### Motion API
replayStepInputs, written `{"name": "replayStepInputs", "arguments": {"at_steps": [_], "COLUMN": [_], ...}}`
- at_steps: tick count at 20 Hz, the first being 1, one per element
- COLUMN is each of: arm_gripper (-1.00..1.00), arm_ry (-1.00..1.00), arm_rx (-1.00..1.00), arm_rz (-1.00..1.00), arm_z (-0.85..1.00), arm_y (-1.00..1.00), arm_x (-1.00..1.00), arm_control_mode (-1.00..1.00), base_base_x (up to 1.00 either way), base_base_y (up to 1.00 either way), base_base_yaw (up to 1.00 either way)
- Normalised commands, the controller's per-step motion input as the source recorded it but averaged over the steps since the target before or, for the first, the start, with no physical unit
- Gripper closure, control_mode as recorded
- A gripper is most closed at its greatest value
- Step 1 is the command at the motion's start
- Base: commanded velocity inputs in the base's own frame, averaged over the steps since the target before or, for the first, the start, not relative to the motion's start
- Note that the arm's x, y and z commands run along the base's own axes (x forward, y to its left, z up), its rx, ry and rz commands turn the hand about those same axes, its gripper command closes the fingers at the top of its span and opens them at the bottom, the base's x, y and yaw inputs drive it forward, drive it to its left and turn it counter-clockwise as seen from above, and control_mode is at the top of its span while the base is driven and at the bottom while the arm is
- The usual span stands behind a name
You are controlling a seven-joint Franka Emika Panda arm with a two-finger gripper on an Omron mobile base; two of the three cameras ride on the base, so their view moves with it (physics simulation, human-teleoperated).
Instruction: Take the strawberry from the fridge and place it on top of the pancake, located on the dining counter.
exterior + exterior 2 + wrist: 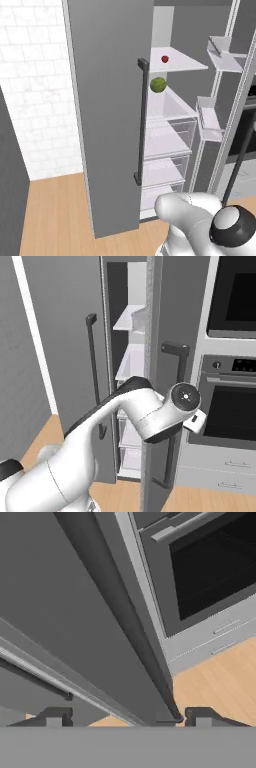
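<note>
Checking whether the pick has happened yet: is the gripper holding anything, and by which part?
Nothing is held. The gripper is open, with only the fridge door's edge ahead between its fingers. The strawberry sits on a fridge shelf.

Grey fridge [107,125] with white shelves, red strawberry [165,59], striped green fruit [158,84], light-wood floor [55,215]

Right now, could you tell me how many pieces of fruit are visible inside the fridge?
2: the strawberry on the upper white shelf, and a green round fruit just below it. The door may hide more.
</note>
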Motion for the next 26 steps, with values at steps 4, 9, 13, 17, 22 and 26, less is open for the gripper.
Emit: {"name": "replayStepInputs", "arguments": {"at_steps": [4,9,13,17,22,26], "arm_gripper": [-1.00,-1.00,-1.00,-1.00,-1.00,-1.00], "arm_ry": [0.29,0.44,0.47,0.43,0.12,0.04], "arm_rx": [-0.58,-0.72,-0.65,-0.35,0.04,0.02], "arm_rz": [-0.09,0.02,0.11,0.19,0.28,0.24], "arm_z": [-0.02,-0.25,-0.34,-0.04,-0.20,-0.27], "arm_y": [1.00,1.00,1.00,0.72,-0.23,-0.54], "arm_x": [-0.01,0.32,0.95,1.00,1.00,0.90], "arm_control_mode": [-1.00,-1.00,-1.00,-1.00,-1.00,-1.00], "base_base_x": [0.00,0.00,0.00,0.00,0.00,0.00], "base_base_y": [0.00,0.00,0.00,0.00,0.00,0.00], "base_base_yaw": [0.00,0.00,0.00,0.00,0.00,0.00]}}
